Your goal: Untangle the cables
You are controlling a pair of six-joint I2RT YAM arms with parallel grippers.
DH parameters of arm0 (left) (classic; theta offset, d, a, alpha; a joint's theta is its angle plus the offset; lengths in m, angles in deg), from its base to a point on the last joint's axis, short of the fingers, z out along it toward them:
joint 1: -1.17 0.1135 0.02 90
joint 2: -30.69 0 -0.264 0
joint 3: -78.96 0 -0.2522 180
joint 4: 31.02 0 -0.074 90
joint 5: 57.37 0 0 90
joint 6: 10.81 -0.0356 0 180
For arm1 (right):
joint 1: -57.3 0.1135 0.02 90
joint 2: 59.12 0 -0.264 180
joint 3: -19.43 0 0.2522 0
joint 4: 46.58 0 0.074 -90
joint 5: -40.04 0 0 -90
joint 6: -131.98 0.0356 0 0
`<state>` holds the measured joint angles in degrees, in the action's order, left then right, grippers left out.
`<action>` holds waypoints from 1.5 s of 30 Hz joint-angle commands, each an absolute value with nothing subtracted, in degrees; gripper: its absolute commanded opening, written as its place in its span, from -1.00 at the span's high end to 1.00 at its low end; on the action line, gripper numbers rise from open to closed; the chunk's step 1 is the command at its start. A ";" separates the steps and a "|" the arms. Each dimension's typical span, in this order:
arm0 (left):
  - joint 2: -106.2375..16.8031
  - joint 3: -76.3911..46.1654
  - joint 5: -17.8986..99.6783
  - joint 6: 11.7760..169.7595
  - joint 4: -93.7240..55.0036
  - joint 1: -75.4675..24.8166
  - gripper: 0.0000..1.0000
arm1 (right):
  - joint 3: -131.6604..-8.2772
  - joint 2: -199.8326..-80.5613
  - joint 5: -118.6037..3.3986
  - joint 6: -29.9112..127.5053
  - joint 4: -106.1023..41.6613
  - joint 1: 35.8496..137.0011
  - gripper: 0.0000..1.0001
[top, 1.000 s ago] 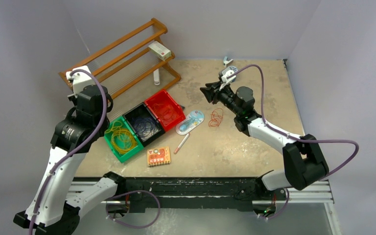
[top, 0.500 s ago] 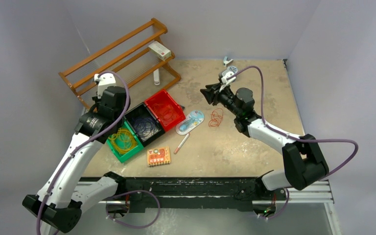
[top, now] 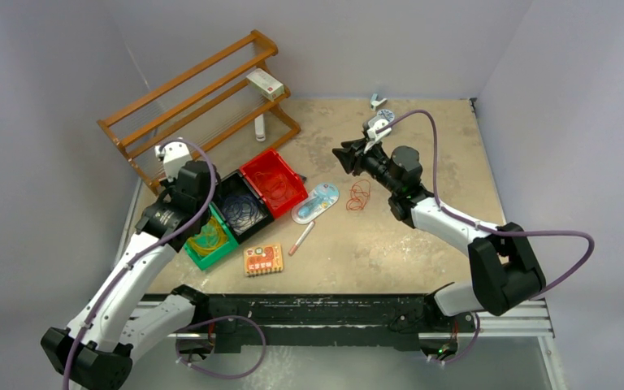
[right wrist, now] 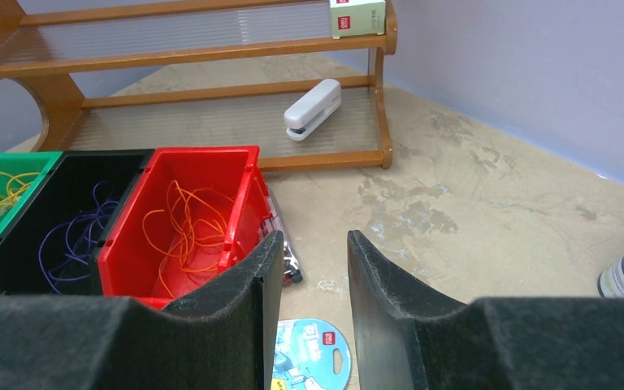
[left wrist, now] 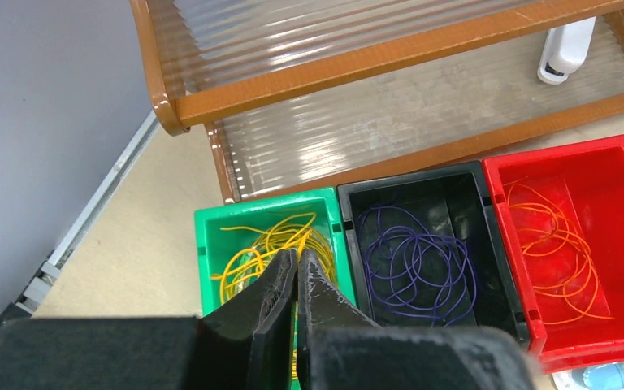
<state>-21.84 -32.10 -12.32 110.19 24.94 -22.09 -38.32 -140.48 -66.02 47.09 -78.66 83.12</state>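
Observation:
Yellow cables (left wrist: 252, 244) lie in the green bin (top: 197, 257), dark blue cables (left wrist: 418, 260) in the black bin (top: 218, 184), and orange cables (right wrist: 187, 223) in the red bin (top: 253, 165). A loose red cable (top: 358, 195) lies coiled on the table, right of the bins. My left gripper (left wrist: 297, 258) is shut high above the yellow cables; in the top view it (top: 197, 203) hangs over the green bin. My right gripper (right wrist: 309, 244) is open and empty. It hovers above the table (top: 345, 154) beyond the red cable and points at the red bin.
A wooden rack (top: 203, 89) stands behind the bins with a stapler (top: 259, 127) and a small box (top: 265, 83) on it. A blister pack (top: 315, 201), a pen (top: 301, 238) and an orange card box (top: 262, 258) lie near the bins. Tape rolls (top: 382, 110) sit at the back.
My left arm has swung right and down from the rack's left end to above the green bin. My right arm has not moved.

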 commanded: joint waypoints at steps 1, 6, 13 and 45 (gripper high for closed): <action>-19.56 -35.53 -12.56 118.03 20.60 -21.90 1.00 | -38.40 -140.23 -66.88 46.86 -82.03 83.20 0.25; -18.04 -40.41 -14.68 123.74 21.52 -21.88 1.00 | -38.20 -140.24 -66.84 46.85 -82.12 83.15 0.25; -21.60 -44.36 -14.61 128.27 22.51 -21.80 1.00 | -38.02 -140.58 -67.19 47.17 -82.25 83.19 0.26; -33.25 -53.05 -18.12 131.26 6.45 -20.70 0.91 | -39.77 -141.68 -68.68 47.87 -82.04 83.16 0.26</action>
